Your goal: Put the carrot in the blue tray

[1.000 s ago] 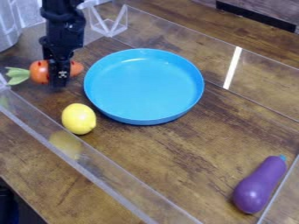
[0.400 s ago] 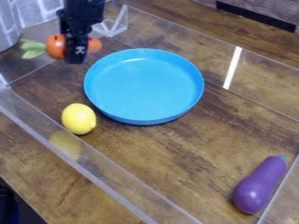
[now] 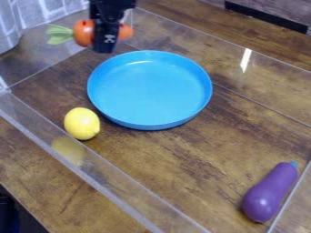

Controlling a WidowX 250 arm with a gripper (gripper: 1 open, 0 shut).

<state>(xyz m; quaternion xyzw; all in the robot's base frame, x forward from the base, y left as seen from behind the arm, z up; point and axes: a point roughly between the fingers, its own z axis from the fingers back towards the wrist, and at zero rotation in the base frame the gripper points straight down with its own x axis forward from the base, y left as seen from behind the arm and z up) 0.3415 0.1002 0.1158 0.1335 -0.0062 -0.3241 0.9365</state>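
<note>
Lifted up and toward the blue tray (image 3: pixel 151 89), the carrot (image 3: pixel 86 33) sits pinched between the fingers (image 3: pixel 108 33) (leaves pointing left).

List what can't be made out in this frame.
- Gripper: fingertips merge with the dark body, so the contact on the carrot is hidden, camera view.
- Carrot: middle covered by the gripper; grooves too small.
- Arm above the gripper: cut off by the top edge.
- Eggplant: stem end blurred.
</note>
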